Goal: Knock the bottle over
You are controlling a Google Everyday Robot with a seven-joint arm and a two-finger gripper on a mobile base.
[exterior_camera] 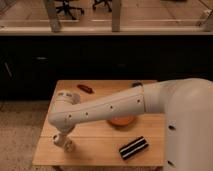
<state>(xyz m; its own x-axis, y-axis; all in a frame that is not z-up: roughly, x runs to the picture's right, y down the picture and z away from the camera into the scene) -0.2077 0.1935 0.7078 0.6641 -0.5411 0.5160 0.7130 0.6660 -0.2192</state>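
The small pale bottle [68, 145] stands near the front left corner of the wooden table [100, 150]. It is partly hidden behind my gripper, and I cannot tell whether it is upright or tilted. My white arm reaches across the table from the right and bends down at the wrist [65, 107]. My gripper [59, 137] hangs over the table, right at the bottle's top.
A black-and-white striped packet [133, 148] lies at the front right. An orange dish [122, 121] sits mid-table, partly under my arm. A reddish-brown bar [85, 88] lies at the back left. A dark counter with glass panels stands behind the table.
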